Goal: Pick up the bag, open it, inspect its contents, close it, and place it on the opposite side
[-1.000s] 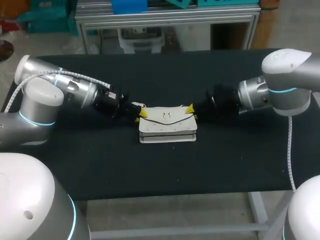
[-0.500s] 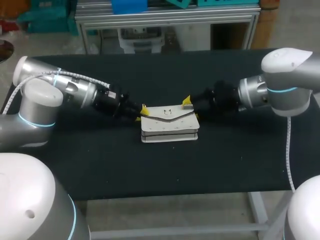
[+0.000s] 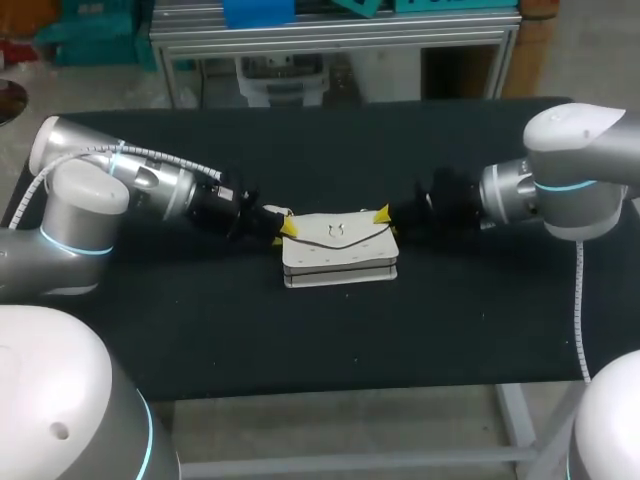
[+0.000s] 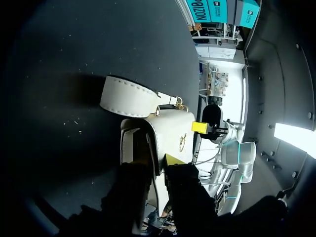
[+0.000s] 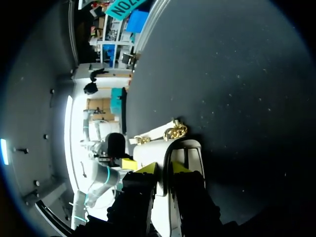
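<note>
White bag (image 3: 340,255) lies flat near the middle of the black surface (image 3: 300,350), flap uppermost, with a small clasp (image 3: 338,230) at the flap's centre. The left arm (image 3: 150,185) and right arm (image 3: 520,195) meet it from opposite ends.

Left jaws: nearly closed, gripping the bag's upper corner on that side. The left wrist view shows a thin edge of the bag (image 4: 170,128) pinched between the two fingers. The white strap (image 4: 129,96) lies folded on the surface just beyond the bag.

Right jaws: likewise nearly closed on the opposite upper corner. The right wrist view shows the yellow fingertips (image 5: 148,168) on either side of the flap edge, with a gold chain (image 5: 175,132) ahead at the bag's (image 5: 190,150) far corner.
</note>
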Tool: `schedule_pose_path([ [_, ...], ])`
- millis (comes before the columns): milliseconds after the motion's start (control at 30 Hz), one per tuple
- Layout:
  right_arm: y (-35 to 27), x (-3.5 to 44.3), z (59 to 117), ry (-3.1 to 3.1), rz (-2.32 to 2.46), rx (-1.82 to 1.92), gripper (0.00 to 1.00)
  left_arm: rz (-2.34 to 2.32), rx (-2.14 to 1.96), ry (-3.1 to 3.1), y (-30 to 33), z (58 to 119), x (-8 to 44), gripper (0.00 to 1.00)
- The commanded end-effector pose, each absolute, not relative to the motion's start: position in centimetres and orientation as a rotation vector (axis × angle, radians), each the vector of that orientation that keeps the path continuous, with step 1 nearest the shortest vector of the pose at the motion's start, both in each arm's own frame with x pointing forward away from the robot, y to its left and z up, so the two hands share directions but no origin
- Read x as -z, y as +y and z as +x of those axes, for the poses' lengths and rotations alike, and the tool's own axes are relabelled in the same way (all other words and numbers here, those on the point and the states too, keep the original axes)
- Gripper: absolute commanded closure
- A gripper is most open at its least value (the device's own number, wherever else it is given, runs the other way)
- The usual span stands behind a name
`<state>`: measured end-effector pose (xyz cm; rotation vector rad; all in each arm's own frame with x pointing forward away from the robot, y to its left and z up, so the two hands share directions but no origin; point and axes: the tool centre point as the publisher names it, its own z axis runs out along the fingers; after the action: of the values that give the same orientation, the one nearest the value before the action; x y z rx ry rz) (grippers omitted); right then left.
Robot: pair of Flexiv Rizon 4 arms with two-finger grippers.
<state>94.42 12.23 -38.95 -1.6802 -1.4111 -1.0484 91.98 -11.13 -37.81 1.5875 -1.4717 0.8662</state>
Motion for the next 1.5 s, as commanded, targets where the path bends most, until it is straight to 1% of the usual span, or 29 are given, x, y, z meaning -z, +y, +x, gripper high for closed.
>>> schedule_pose_path([
  [33,12.5,39.8,94.7,-1.410,-1.680,1.039,1.00,1.579,-0.866,-1.461,-11.4,92.4,38.9,0.83],
  [67,12.5,39.9,94.7,-1.408,-1.683,1.037,1.00,1.579,-0.866,-1.459,-11.4,92.4,38.9,0.73],
  [100,12.5,39.9,94.7,-1.404,-1.687,1.038,1.00,1.578,-0.867,-1.456,-11.4,92.3,38.9,0.67],
  [200,12.3,40.0,94.7,-1.393,-1.698,1.046,1.00,1.576,-0.871,-1.454,-11.3,92.2,38.7,0.67],
  [267,12.3,40.0,94.7,-1.390,-1.702,1.049,0.75,1.574,-0.872,-1.456,-11.4,92.1,38.7,0.65],
  [300,12.3,40.0,94.7,-1.389,-1.702,1.050,0.69,1.574,-0.871,-1.456,-11.4,92.1,38.7,0.63],
  [367,12.3,40.0,94.7,-1.388,-1.702,1.053,0.44,1.574,-0.871,-1.458,-11.4,92.1,38.7,0.57],
  [433,12.3,39.8,94.7,-1.387,-1.700,1.060,0.41,1.572,-0.872,-1.458,-11.5,92.1,38.6,0.58],
  [467,12.3,39.7,94.7,-1.387,-1.698,1.066,0.34,1.571,-0.874,-1.458,-11.5,92.1,38.5,0.58],
  [533,12.3,39.6,94.7,-1.388,-1.697,1.071,0.32,1.566,-0.873,-1.455,-11.6,92.1,38.5,0.62],
  [567,12.3,39.6,94.7,-1.388,-1.697,1.074,0.27,1.564,-0.871,-1.451,-11.6,92.1,38.6,0.63],
  [600,12.3,39.7,94.7,-1.386,-1.697,1.076,0.27,1.561,-0.867,-1.445,-11.7,92.2,38.7,0.64],
  [633,12.3,39.9,94.7,-1.382,-1.699,1.076,0.41,1.561,-0.864,-1.443,-11.7,92.2,38.9,0.65],
  [667,12.3,40.0,94.7,-1.376,-1.700,1.076,0.59,1.563,-0.861,-1.440,-11.8,92.3,39.1,0.67],
  [700,12.3,40.0,94.7,-1.370,-1.702,1.077,0.84,1.564,-0.858,-1.439,-11.9,92.3,39.1,0.68],
  [733,12.3,40.0,94.7,-1.368,-1.705,1.084,1.00,1.564,-0.856,-1.439,-11.9,92.3,39.1,0.67],
  [867,12.1,39.0,94.8,-1.380,-1.697,1.120,1.00,1.558,-0.882,-1.469,-11.9,92.2,37.9,0.69],
  [933,12.2,38.0,94.8,-1.408,-1.682,1.146,1.00,1.556,-0.902,-1.488,-11.9,92.2,37.0,0.85],
  [967,12.2,37.6,94.8,-1.416,-1.676,1.160,1.00,1.555,-0.909,-1.500,-11.9,92.2,36.6,0.89],
  [1000,12.3,37.2,94.8,-1.426,-1.669,1.173,1.00,1.555,-0.913,-1.507,-11.9,92.2,36.3,0.97],
  [1033,12.3,36.9,94.8,-1.438,-1.659,1.182,1.00,1.558,-0.918,-1.516,-11.9,92.2,36.1,1.00],
  [1233,12.5,36.6,94.6,-1.467,-1.653,1.174,1.00,1.556,-0.925,-1.535,-12.0,92.1,35.4,1.00],
  [1267,12.5,36.7,94.6,-1.466,-1.652,1.170,0.78,1.556,-0.924,-1.536,-12.0,92.1,35.4,0.85],
  [1300,12.5,36.8,94.6,-1.464,-1.656,1.166,0.54,1.556,-0.922,-1.537,-12.0,92.1,35.5,0.74],
  [1333,12.4,36.9,94.6,-1.457,-1.655,1.164,0.28,1.556,-0.920,-1.537,-12.1,92.0,35.5,0.66],
  [1367,12.3,37.0,94.6,-1.450,-1.656,1.162,0.07,1.556,-0.919,-1.537,-12.1,92.0,35.6,0.60],
  [1400,12.2,37.1,94.6,-1.446,-1.660,1.160,0.00,1.556,-0.916,-1.534,-12.1,92.0,35.7,0.57],
  [1433,12.2,37.2,94.6,-1.444,-1.661,1.158,0.00,1.556,-0.913,-1.531,-12.1,92.0,35.9,0.54],
  [1500,12.1,37.3,94.6,-1.440,-1.662,1.155,0.00,1.558,-0.906,-1.526,-12.1,92.0,36.1,0.53],
])
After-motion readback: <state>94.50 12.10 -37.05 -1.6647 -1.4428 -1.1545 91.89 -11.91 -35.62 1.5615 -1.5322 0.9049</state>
